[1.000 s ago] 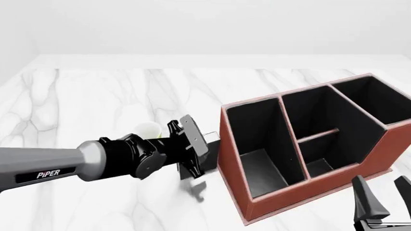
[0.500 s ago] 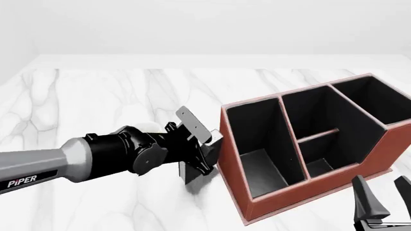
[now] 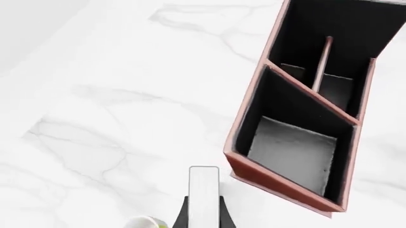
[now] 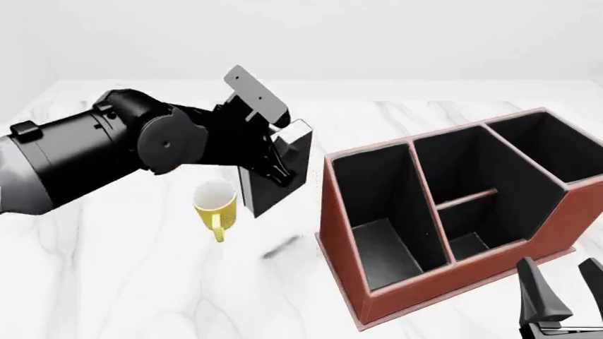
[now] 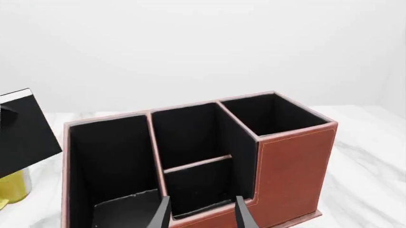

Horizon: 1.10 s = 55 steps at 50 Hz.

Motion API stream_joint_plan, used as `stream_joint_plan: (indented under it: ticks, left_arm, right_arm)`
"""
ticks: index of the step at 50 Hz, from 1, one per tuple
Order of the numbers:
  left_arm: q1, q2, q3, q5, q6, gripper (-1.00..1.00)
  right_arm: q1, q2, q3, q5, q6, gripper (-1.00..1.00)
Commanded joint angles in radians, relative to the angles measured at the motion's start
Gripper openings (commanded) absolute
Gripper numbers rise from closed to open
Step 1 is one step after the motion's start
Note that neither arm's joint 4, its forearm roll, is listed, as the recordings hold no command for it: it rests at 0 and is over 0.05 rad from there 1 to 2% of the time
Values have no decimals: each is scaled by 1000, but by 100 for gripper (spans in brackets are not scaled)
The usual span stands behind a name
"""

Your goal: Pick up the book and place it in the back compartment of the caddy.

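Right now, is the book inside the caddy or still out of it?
Out. The left gripper holds the book in the air above the table, left of the caddy. All four cells show only black lining.

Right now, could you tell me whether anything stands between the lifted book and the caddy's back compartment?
Nothing visible blocks the way. The book, held in the left gripper, hangs above the table left of the caddy. The back compartment is open on top, and the yellow mug is off to the side.

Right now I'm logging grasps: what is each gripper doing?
Left gripper: shut on the book, lifted off the table.
Right gripper: open, holding nothing.
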Motion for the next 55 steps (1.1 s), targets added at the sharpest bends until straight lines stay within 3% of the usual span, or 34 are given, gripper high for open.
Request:
stream_joint_plan:
  ticks: [1, 8, 20, 26, 39, 42, 43, 45, 55]
  left_arm:
    - [29, -57, -273, 217, 81, -100]
    - [-38, -47, -514, 318, 108, -100]
    - [-135, 0, -754, 387, 58, -100]
    - [-208, 33, -773, 350, 39, -100]
    - [-386, 161, -715, 193, 5, -100]
    - [-442, 177, -677, 131, -18, -100]
    - [-459, 181, -638, 95, 9, -100]
    - [-482, 203, -634, 68, -24, -100]
    - [-512, 289, -654, 21, -17, -100]
  right_arm:
    - [0, -1, 0, 0, 1, 100]
    - [0, -3, -1, -1, 4, 100]
    - [2, -4, -1, -2, 8, 100]
    - [3, -4, -1, -2, 8, 100]
    - [2, -4, 0, -2, 7, 100]
    - [3, -4, 0, -2, 6, 100]
    - [4, -4, 0, -2, 3, 100]
    - [5, -4, 0, -2, 2, 100]
    - [7, -3, 0, -2, 5, 100]
